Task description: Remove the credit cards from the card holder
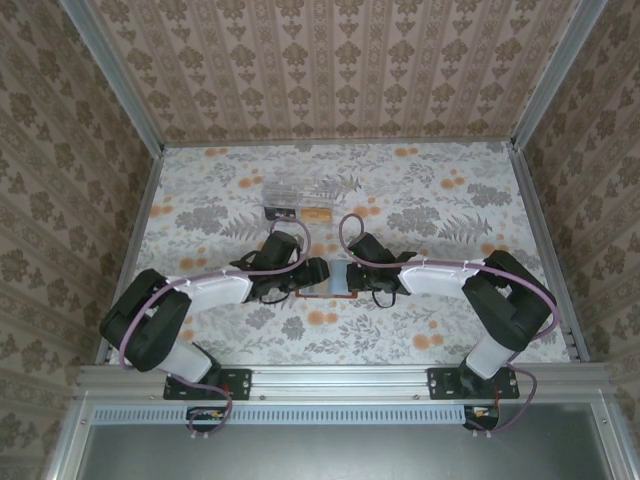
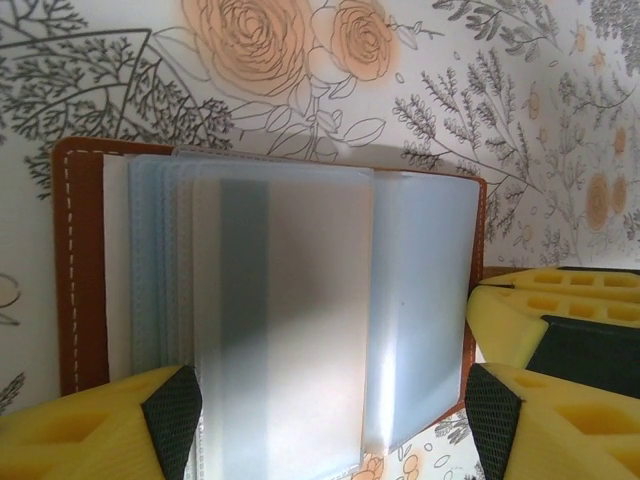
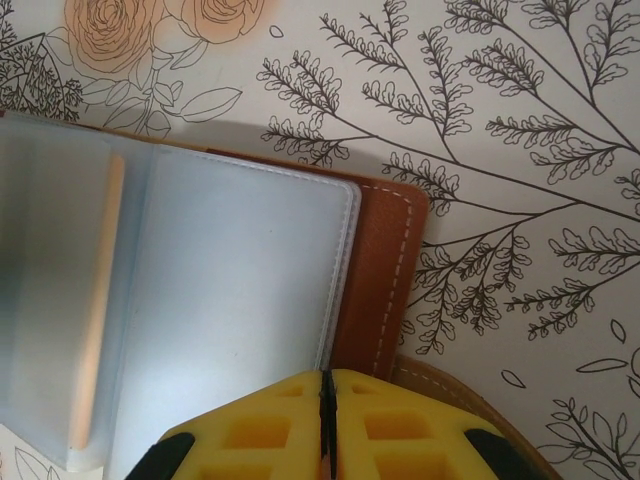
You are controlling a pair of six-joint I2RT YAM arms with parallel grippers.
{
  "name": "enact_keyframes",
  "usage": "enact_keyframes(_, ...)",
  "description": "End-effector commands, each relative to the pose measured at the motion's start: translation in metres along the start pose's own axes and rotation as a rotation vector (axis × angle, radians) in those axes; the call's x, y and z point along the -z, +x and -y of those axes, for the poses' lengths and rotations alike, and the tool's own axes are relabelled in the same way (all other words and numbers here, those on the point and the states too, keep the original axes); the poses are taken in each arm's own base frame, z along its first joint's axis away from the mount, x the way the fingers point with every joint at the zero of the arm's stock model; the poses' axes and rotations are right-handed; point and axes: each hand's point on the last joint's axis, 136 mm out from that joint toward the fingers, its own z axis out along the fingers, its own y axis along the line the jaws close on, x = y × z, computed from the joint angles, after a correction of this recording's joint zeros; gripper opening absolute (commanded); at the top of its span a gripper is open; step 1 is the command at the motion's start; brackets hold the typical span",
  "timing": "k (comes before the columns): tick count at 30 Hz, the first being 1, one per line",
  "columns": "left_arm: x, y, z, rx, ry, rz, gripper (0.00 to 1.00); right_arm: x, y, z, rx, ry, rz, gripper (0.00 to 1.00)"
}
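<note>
Left claw [image 2: 330,425] spread astride the holder's [image 2: 78,280] sleeves [image 2: 290,300], bottom of frame, seemingly placed to pick at them. Right claw [image 3: 324,405] pressed together on the holder's rim, apparently pinning it flat.

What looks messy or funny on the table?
Nothing is spilled or broken. The only untidy thing is the open card holder: its clear sleeves are fanned out unevenly instead of lying in one neat stack, between the fingers of the open left gripper.

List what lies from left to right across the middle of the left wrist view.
card holder's brown stitched edge → clear card sleeves → blue-grey inner face → right arm's yellow fingers
</note>
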Motion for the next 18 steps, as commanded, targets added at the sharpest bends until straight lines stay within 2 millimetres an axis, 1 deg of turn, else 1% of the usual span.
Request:
enact_keyframes(1, -0.006, 0.003, 0.001, 0.005, 0.019, -0.022, 0.74, -0.004, -0.001, 0.0, -0.004, -0.003, -0.003, 0.13)
enact_keyframes(5, -0.007, 0.004, 0.002, 0.008, 0.025, -0.026, 0.74, -0.004, -0.001, -0.001, -0.004, -0.006, -0.006, 0.13)
enact_keyframes(9, -0.006, 0.005, 0.006, 0.0, 0.038, -0.032, 0.76, -0.004, -0.001, -0.001, -0.001, -0.003, -0.009, 0.13)
enact_keyframes(13, -0.006, 0.007, 0.011, -0.002, 0.074, -0.035, 0.86, -0.005, -0.001, 0.0, 0.0, 0.001, -0.011, 0.13)
enact_keyframes(16, -0.007, 0.006, 0.015, 0.0, 0.101, -0.037, 0.9, -0.007, 0.0, 0.0, -0.002, 0.003, -0.015, 0.13)
enact_keyframes(18, -0.007, 0.007, 0.018, -0.001, 0.117, -0.038, 0.91, -0.008, 0.001, 0.0, -0.003, 0.003, -0.019, 0.13)
